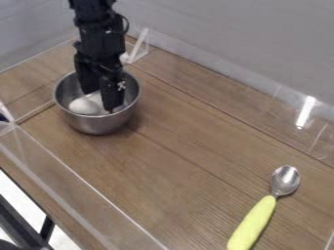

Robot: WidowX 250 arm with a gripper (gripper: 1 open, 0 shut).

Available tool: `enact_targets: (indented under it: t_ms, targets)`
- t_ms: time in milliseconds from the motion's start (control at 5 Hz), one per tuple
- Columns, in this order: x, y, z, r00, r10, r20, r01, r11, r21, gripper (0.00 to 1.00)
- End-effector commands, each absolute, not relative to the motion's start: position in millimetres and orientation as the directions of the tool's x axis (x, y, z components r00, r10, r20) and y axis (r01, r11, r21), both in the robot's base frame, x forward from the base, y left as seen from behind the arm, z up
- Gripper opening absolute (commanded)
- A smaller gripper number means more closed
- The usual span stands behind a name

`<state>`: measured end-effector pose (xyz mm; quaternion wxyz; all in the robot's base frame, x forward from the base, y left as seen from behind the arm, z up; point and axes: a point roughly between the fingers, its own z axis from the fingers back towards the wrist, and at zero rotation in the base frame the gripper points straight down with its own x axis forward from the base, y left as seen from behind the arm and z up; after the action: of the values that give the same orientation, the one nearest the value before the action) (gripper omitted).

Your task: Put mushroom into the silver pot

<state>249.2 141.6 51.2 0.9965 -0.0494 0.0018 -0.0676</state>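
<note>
One pale, rounded shape, which we take for the mushroom (pixel 86 104), lies inside the silver pot (pixel 98 121), toward the left side of its interior as we look at it. The black gripper (pixel 104 88) reaches down into the pot from above, its jaws spread and released. We see the mushroom just beside the dark fingers, on their left in our view, and lower than most of their length. Part of it may be hidden behind them, and we cannot tell whether any finger touches it. We make out only its whitish part; no reddish-orange cap shows to us.

The pot is a round, shiny steel bowl with a rolled rim, standing upright on the brown wood-grain tabletop (pixel 183 146) near the far left. Inside it we see the mushroom and the lower ends of the fingers, which cover much of the right half of the opening.

Well apart from the pot, near the right edge of our view, we find a spoon (pixel 267 208) lying flat on the wood. Its metal bowl points away from us and its yellow-green handle comes toward us. Behind the tabletop we see a pale grey wall (pixel 235 34).
</note>
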Motion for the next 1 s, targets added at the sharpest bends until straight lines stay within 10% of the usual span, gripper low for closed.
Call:
enact_targets:
  t_ms: [0,800]
  targets:
    - [266,139,68.8,0.993,-0.107,0.056,0.111,0.992,-0.065,1.0]
    - [275,121,61.7,0.988,-0.129,0.082,0.134,0.99,-0.05,1.0]
